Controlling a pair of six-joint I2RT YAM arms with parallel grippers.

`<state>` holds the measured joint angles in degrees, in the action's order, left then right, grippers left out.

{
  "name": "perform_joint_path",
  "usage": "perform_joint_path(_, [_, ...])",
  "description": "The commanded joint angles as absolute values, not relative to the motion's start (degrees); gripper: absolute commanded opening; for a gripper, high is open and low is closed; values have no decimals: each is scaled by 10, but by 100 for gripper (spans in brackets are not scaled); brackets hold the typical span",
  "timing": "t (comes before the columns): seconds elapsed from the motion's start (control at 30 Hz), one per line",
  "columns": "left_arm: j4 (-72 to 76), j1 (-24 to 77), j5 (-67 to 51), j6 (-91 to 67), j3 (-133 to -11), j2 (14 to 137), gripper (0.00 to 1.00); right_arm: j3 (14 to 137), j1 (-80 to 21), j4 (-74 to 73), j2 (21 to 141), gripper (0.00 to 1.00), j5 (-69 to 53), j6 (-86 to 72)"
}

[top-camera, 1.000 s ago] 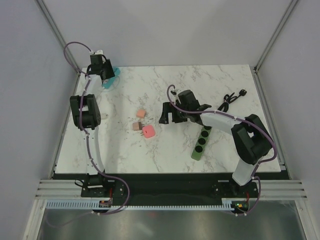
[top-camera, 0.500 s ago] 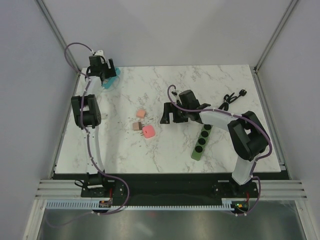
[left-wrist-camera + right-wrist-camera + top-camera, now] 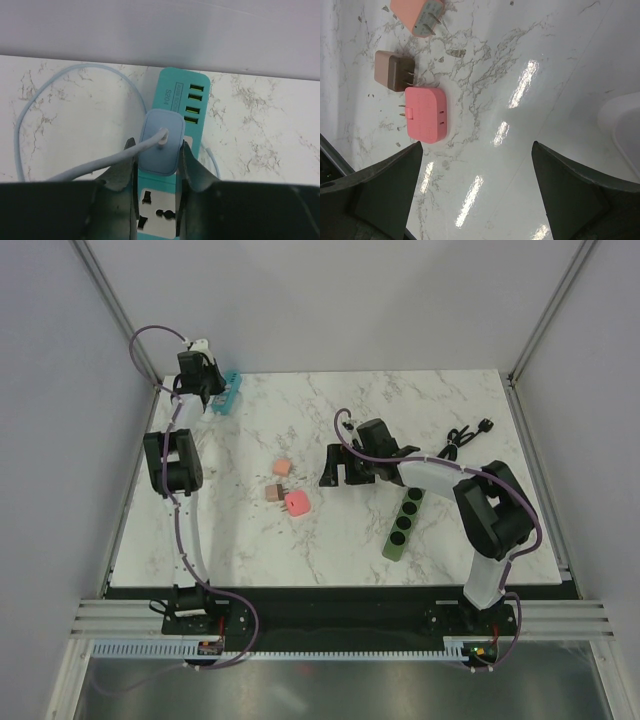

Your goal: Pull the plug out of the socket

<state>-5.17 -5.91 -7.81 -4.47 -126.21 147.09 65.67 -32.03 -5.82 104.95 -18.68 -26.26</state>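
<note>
At the far left corner of the counter (image 3: 330,550), the teal power strip (image 3: 182,95) is seen lying by the back edge, with the pale blue plug (image 3: 161,142) set on its upper face just below the USB ports. The plug is clamped on both sides by the left gripper (image 3: 159,150), and a pale cable (image 3: 30,115) is looped away from it. Near the counter's middle, the right gripper (image 3: 475,147) is held spread wide with nothing in it, to the right of three loose adapters: a pink one (image 3: 425,114), a brown one (image 3: 392,71) and a salmon one (image 3: 417,12). A green power strip (image 3: 403,523) is laid towards the right edge.
</note>
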Motion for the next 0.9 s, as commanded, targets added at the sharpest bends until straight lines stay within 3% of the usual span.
perform_joint_path(0.0, [-44, -57, -92, -40, -1272, 1453, 2, 683, -320, -47, 1044, 98, -199, -271])
perform_joint_path(0.43, [-60, -7, -100, -141, -975, 1235, 2, 781, -321, -4, 1128, 98, -257, -357])
perform_joint_path(0.63, [-82, 32, -83, -213, -824, 1132, 2, 914, -321, 55, 1235, 98, -298, -437])
perform_joint_path(0.87, [-81, 72, -53, -201, -786, 1102, 2, 1050, -320, 70, 1352, 96, -298, -491])
